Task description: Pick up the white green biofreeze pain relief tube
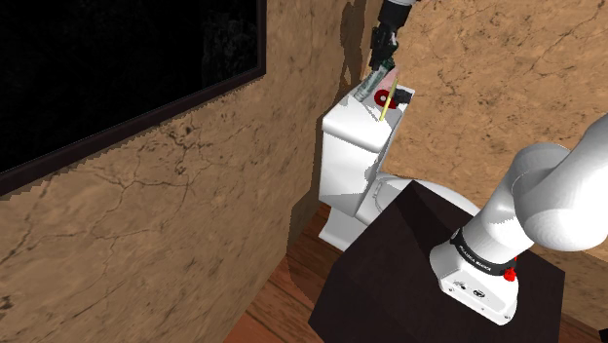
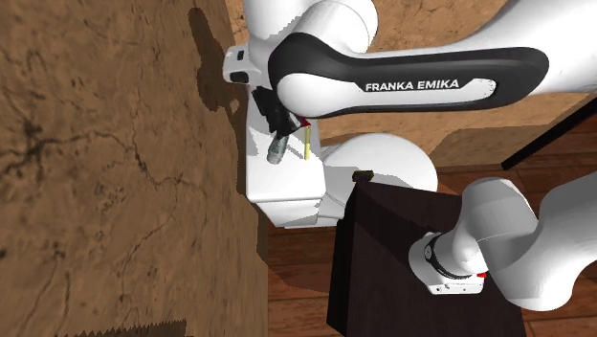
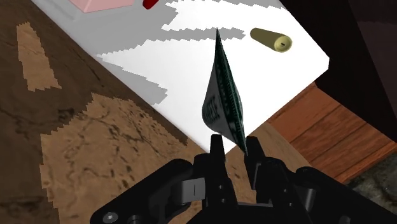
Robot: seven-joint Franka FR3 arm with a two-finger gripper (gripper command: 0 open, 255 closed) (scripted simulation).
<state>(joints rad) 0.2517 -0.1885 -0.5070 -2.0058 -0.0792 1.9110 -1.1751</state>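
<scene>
Currently the all-black two-finger gripper (image 3: 234,149) is clamping one end of the dark green and white tapering tube (image 3: 222,95), which is sticking out over the white toilet tank lid (image 3: 191,63) near its wall-side edge. With so little of it pinched, the tube is likely at risk of pivoting or slipping free, falling back towards the small yellow cylinder (image 3: 270,39) or off the lid's edge.

Dim, warm light on the wall (image 1: 175,195); a dark shadow climbs it above the tank (image 1: 351,136). My wrist view: lid (image 3: 267,76) glaring white, jagged grey shadows across it, tube (image 3: 222,102) dark against it.
</scene>
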